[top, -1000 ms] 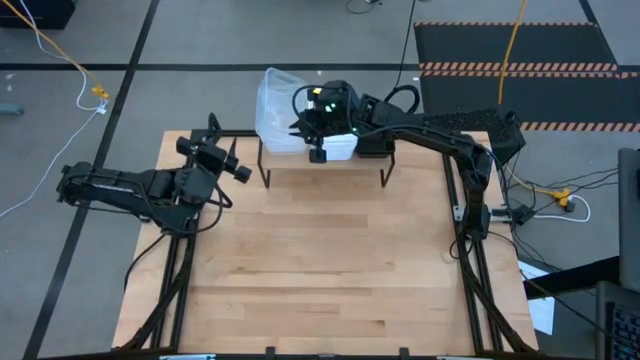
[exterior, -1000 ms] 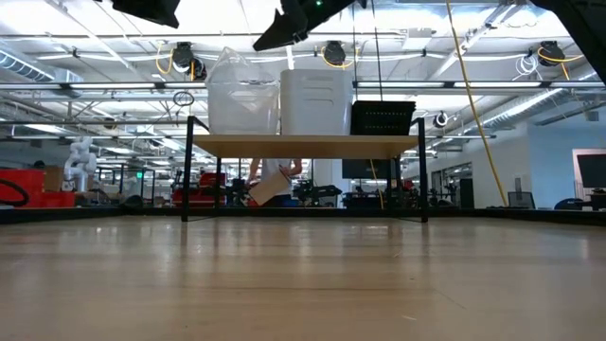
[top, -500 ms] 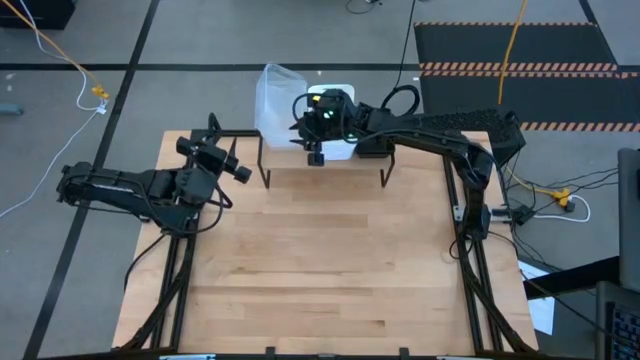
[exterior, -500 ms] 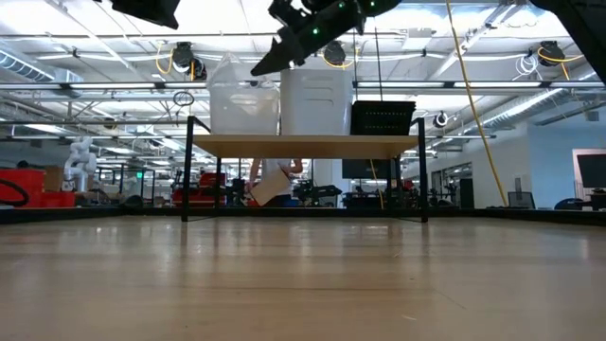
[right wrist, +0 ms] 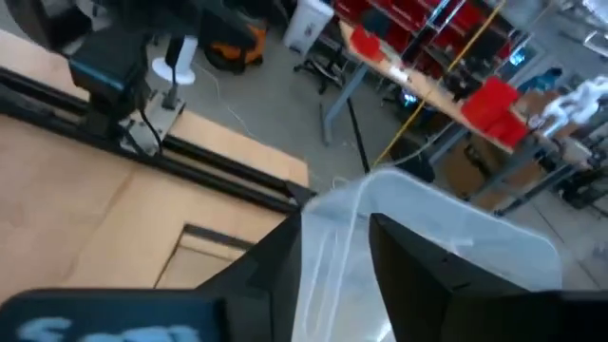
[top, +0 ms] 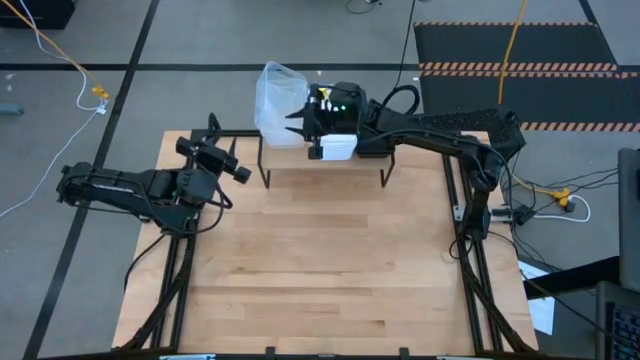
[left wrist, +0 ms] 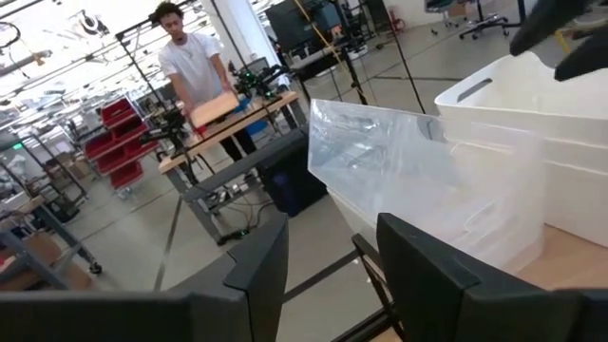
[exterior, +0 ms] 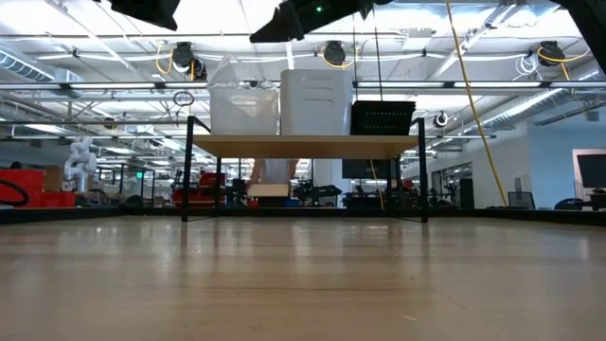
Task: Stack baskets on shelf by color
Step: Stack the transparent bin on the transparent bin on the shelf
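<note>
Low view shows no readable writing on the baskets [exterior: 312,101]; both grippers' jaws stand open, empty.

Before you, a clear see-through basket [exterior: 243,108], an opaque white basket [exterior: 316,101] and a black slatted basket [exterior: 383,117] line the light-wood shelf [exterior: 303,145]. Its legs are thin and black, and your tabletop [top: 320,260] is pale wood.

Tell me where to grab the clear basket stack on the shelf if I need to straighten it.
Take the clear basket stack by its top rim, coming down from above. It stands open-topped at one end of the shelf, hard against the white stack, so that side is blocked. The right gripper already hovers there; the outer long wall looks easiest, though thin and flexible.
</note>
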Motion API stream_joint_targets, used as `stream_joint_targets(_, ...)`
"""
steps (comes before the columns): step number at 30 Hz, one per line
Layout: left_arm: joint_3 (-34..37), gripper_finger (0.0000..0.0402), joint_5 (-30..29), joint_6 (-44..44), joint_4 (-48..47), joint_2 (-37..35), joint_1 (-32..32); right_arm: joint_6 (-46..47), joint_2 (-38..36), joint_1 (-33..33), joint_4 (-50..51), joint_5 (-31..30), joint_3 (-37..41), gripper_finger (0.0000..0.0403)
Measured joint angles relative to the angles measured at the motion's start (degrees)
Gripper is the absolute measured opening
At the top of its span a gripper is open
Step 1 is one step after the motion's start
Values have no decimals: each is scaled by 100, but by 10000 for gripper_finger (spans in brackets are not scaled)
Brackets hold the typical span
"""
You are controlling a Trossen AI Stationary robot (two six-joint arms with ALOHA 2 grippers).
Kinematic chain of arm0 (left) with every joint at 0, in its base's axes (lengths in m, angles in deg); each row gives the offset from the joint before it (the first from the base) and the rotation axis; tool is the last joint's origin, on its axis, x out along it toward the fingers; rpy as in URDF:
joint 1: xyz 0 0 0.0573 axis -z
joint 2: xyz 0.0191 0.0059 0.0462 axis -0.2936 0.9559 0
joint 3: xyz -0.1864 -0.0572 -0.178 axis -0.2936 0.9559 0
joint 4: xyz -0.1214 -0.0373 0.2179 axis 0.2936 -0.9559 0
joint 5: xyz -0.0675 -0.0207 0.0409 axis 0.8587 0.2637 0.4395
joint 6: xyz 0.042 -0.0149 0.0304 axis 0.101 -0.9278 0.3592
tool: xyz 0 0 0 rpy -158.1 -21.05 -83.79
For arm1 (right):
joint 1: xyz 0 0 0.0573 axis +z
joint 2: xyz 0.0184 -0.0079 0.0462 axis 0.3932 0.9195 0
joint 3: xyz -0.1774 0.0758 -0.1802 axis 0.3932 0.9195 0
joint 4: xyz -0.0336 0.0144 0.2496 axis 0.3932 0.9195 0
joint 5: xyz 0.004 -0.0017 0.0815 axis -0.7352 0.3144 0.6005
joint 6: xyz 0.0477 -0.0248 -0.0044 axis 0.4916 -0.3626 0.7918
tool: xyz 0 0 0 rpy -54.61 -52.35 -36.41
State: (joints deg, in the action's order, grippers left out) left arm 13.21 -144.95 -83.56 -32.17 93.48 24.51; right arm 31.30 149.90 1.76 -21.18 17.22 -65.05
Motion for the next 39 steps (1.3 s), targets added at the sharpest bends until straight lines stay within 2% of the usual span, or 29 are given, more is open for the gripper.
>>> stream_joint_targets(6, 0, 166, -4, -88, -41, -1, -108, 352, 127, -297, 274, 10, 14, 161)
stream_joint_targets(12, 0, 165, 5, -148, -48, -1, -142, 714, 151, -448, 166, 620, 14, 185)
stream_joint_targets(20, 0, 165, 9, -187, -42, -1, -142, 908, 204, -533, 80, 937, 4, 163)
stream_joint_targets(34, 0, 165, 25, -205, -38, 0, -142, 964, 477, -549, 68, 951, 8, 159)
stream_joint_targets(39, 0, 166, 25, -205, -38, -1, -142, 1020, 486, -544, 84, 1056, 8, 127)
